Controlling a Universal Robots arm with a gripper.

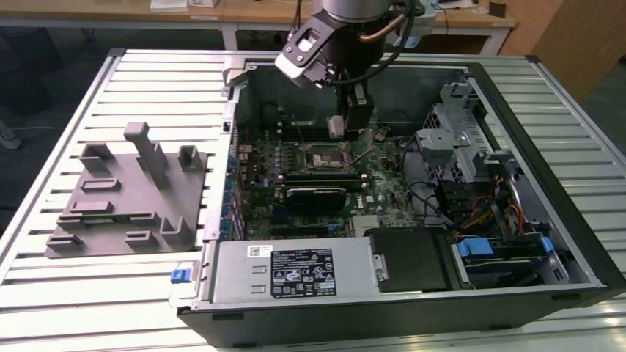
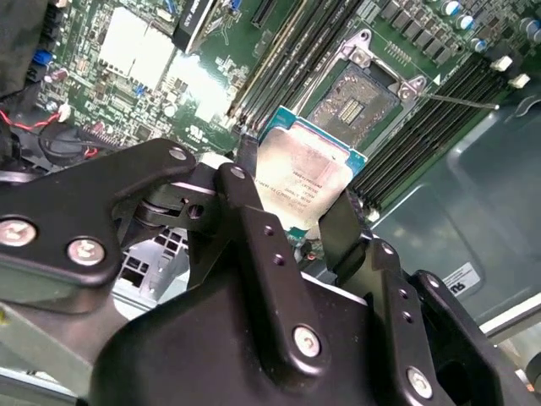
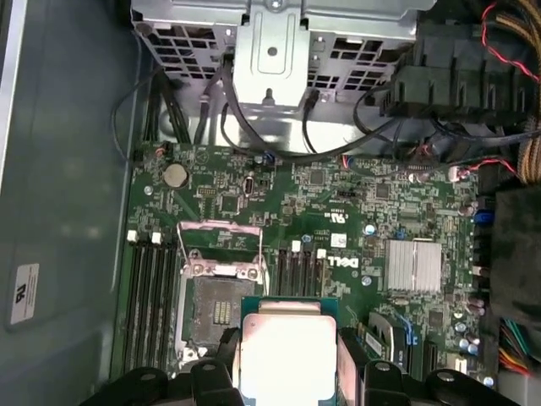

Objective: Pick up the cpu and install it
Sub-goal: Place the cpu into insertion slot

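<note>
- Silver-grey metal tops the small flat square cpu (image 2: 306,178), which has a thin blue-green rim. It sits pinched by two opposite edges between the black fingers (image 2: 338,230) of the black metal gripper (image 2: 296,190).
- Both wrist views show the fingers closed firmly on the chip, with its shiny top turned toward the cameras.
- In the first wrist view the cpu (image 3: 287,355) fills the gap at the gripper (image 3: 287,372) tips, raised off the board and not seated.
- Just beyond the fingertips lies the dark square socket with a metal frame (image 3: 221,296), its contact field uncovered and its frame (image 3: 218,249) swung up.
- In the second wrist view the same socket (image 2: 359,97) lies just past the held chip, and a thin steel lever (image 2: 461,102) stands out at its side.
- Black memory slots (image 3: 148,296) run along both sides of the socket on the green circuit board (image 3: 338,194).
- A finned silver heatsink (image 3: 414,264) sits on the board, further out from the fingers.
- In the exterior view the gripper (image 1: 344,126) points down into the open black and grey computer case (image 1: 547,147), close above the socket (image 1: 323,155).
- Well away from the gripper, toward the exterior view's left, a grey moulded plastic tray (image 1: 117,198) rests on the white slatted metal table (image 1: 59,293).
- Nearer the camera than the gripper, a grey metal power supply box (image 1: 284,271) fills the case's front corner.
</note>
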